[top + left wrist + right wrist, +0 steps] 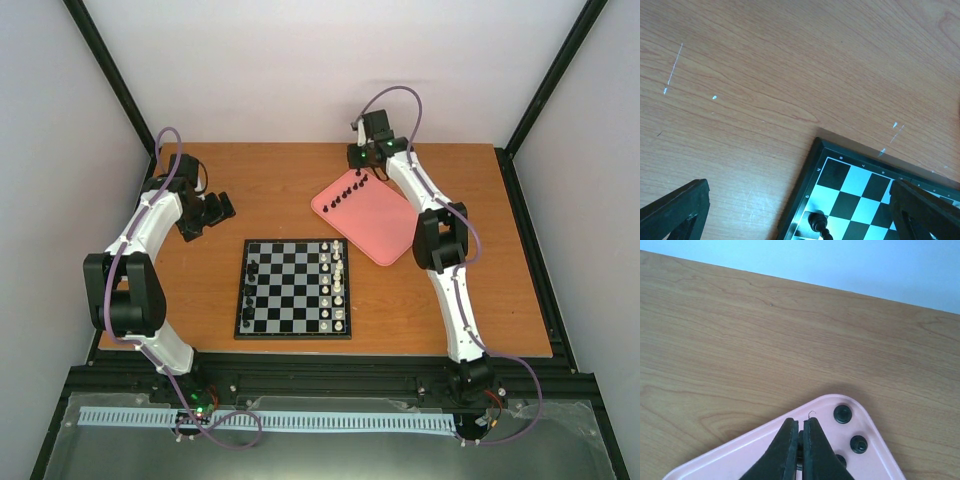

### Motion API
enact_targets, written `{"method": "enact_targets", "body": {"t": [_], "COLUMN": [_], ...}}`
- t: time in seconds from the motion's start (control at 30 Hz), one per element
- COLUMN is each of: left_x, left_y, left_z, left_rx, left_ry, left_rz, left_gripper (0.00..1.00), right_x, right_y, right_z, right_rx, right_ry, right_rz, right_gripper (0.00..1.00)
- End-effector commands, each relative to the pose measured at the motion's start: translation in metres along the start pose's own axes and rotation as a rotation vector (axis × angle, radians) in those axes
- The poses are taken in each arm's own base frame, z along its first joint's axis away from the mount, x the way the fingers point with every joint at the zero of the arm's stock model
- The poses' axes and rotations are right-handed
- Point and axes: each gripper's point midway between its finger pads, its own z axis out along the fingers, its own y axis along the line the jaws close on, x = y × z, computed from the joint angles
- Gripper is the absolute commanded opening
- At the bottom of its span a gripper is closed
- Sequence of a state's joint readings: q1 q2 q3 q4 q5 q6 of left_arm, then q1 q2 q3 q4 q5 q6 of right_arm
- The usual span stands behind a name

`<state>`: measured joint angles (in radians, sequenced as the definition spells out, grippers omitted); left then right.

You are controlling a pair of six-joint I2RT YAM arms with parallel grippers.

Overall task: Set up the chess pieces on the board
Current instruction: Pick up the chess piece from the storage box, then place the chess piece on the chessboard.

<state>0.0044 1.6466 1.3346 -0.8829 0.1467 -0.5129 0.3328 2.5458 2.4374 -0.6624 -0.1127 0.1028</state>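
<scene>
Right jaws clenched over pink tray, right arm stretched forward, left jaws released beside board, left arm folded.

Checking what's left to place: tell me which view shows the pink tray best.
Top external: the whole pink tray shows, black pieces lined along its far-left edge. Right wrist shows one corner past the right gripper; left wrist shows none.
</scene>
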Motion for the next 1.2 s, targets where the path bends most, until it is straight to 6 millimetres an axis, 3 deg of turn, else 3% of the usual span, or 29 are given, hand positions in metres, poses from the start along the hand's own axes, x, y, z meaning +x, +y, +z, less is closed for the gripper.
{"method": "enact_targets", "body": {"t": [0.0, 0.23, 0.4, 0.47, 0.7, 0.93, 1.17], "left_x": [-0.013, -0.014, -0.014, -0.011, -0.003, -0.005, -0.006], "left_y": [-0.011, -0.011, -0.010, -0.009, -0.005, -0.004, -0.001], "left_z": [-0.015, -0.015, -0.010, -0.006, 0.008, 0.017, 0.025], "left_rx": [0.030, 0.034, 0.036, 0.036, 0.046, 0.049, 0.041], "left_ry": [-0.056, -0.067, -0.073, -0.068, -0.049, -0.054, -0.062], "left_rz": [0.011, 0.012, 0.011, 0.007, -0.025, -0.042, -0.049], "left_gripper": [1.00, 1.00, 1.00, 1.00, 1.00, 1.00, 1.00], "right_x": [-0.024, -0.011, 0.015, 0.034, 0.072, 0.102, 0.117], "right_y": [0.037, 0.113, 0.162, 0.178, 0.235, 0.279, 0.304], "right_z": [-0.040, -0.076, -0.099, -0.104, -0.128, -0.128, -0.113], "right_rx": [-0.055, -0.161, -0.225, -0.243, -0.357, -0.450, -0.471], "right_ry": [-0.043, -0.008, 0.038, 0.063, 0.026, -0.001, -0.017], "right_rz": [-0.046, -0.096, -0.135, -0.151, -0.200, -0.307, -0.391], "right_gripper": [0.03, 0.03, 0.03, 0.03, 0.03, 0.03, 0.03]}}
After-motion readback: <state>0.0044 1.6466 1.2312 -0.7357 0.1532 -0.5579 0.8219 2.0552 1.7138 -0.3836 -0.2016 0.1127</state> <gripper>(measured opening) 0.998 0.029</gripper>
